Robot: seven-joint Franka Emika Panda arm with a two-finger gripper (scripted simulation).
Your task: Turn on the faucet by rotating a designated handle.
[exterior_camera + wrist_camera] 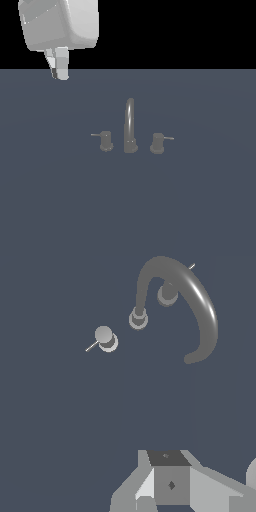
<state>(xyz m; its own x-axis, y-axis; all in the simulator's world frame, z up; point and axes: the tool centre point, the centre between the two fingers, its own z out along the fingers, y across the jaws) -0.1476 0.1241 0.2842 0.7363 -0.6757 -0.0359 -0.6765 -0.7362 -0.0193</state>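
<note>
Exterior view: 1 faucet, 2 knobs, handle on its left.
Gripper up high, well clear, top cut off; can't tell its opening.

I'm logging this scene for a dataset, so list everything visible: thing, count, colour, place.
Tall arched metal spout: 1, dark grey, centre of the surface on a round base.
Short cylindrical handle with lever rod: 1, dark grey, on the exterior view's left of the spout, rod pointing away from it.
Twin knob: 1, dark grey, on the exterior view's right of the spout, rod pointing away from it.
Flat surface: 1, slate blue-grey, under all three.
Gripper: 1, white and grey, high above the surface, far from the handle.
</note>
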